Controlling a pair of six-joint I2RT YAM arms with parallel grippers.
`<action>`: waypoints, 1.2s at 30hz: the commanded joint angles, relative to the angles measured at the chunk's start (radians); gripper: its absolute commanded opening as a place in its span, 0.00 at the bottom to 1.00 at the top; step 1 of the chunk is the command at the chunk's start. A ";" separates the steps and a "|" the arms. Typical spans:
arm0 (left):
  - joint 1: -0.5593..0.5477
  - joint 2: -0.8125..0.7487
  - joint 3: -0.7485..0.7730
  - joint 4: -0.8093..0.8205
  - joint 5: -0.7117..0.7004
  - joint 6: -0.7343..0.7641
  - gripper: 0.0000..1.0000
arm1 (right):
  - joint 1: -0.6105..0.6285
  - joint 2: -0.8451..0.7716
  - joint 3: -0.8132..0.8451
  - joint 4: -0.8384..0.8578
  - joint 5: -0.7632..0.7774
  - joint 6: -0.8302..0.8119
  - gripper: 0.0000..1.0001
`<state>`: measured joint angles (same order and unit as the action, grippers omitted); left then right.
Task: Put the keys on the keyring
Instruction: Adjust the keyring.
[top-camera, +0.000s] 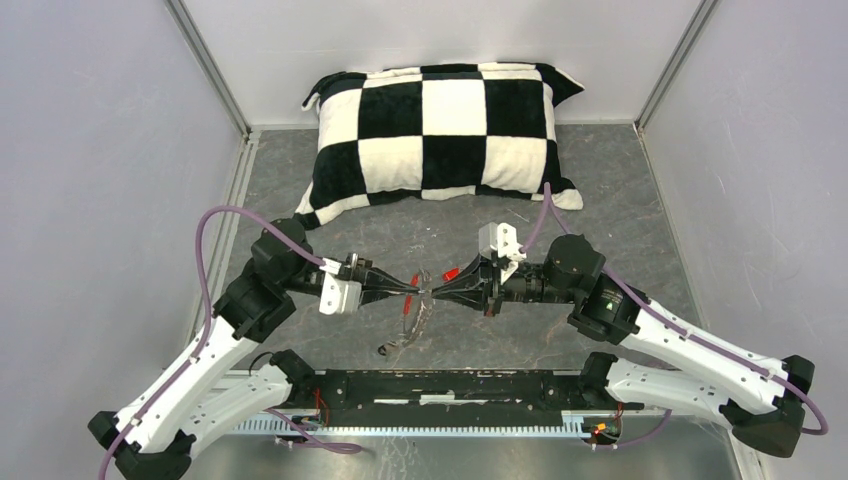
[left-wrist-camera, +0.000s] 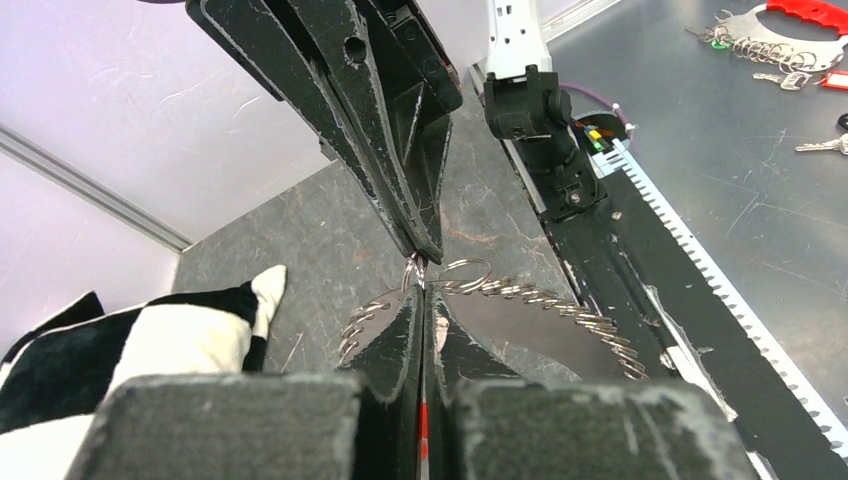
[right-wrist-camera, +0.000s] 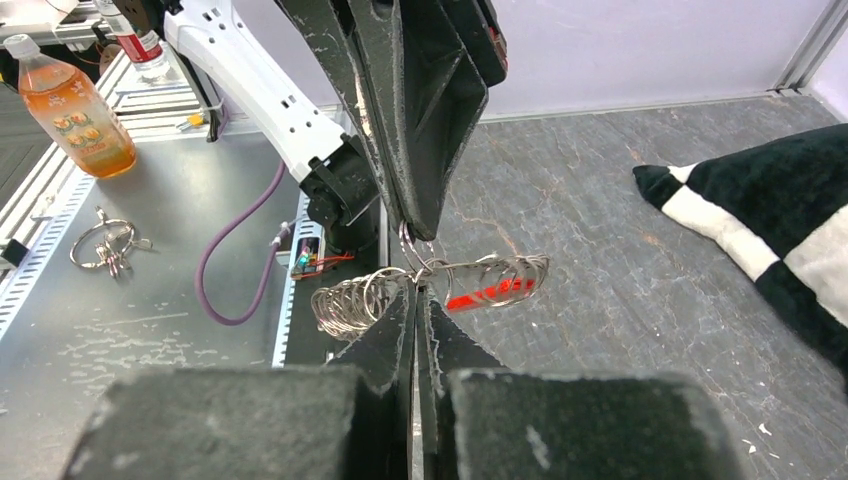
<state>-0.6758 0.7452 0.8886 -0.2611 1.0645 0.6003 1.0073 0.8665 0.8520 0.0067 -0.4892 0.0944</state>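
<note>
My left gripper (top-camera: 415, 288) and right gripper (top-camera: 436, 291) meet tip to tip above the middle of the mat, both shut. The keyring (top-camera: 412, 322), a silvery coil, is pinched where they meet and hangs toward the near edge. In the left wrist view its coils (left-wrist-camera: 560, 300) fan out either side of my left gripper (left-wrist-camera: 421, 290), and a red sliver shows between the jaws. In the right wrist view a red piece (right-wrist-camera: 487, 293) lies inside the keyring (right-wrist-camera: 345, 300), beside my right gripper (right-wrist-camera: 415, 290). Key head or ring section, I cannot tell. No key shows plainly.
A black-and-white checked pillow (top-camera: 450, 130) lies at the back of the mat. The arms' black base rail (top-camera: 450, 388) runs along the near edge. Outside it, the metal bench holds loose keys and rings (left-wrist-camera: 770, 45), a ring bundle (right-wrist-camera: 105, 245) and an orange bottle (right-wrist-camera: 75, 110).
</note>
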 joint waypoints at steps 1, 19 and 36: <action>-0.002 -0.046 0.007 0.017 0.026 0.032 0.02 | -0.008 -0.023 -0.005 0.028 0.079 0.036 0.00; -0.002 -0.075 -0.007 0.116 0.051 -0.049 0.02 | -0.008 -0.038 -0.056 0.058 0.143 0.139 0.00; -0.002 -0.044 0.014 0.230 0.063 -0.280 0.02 | -0.009 -0.088 -0.221 0.341 0.114 0.256 0.00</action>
<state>-0.6758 0.6876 0.8711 -0.0093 1.0966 0.3439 1.0004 0.8227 0.6033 0.2276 -0.3897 0.3393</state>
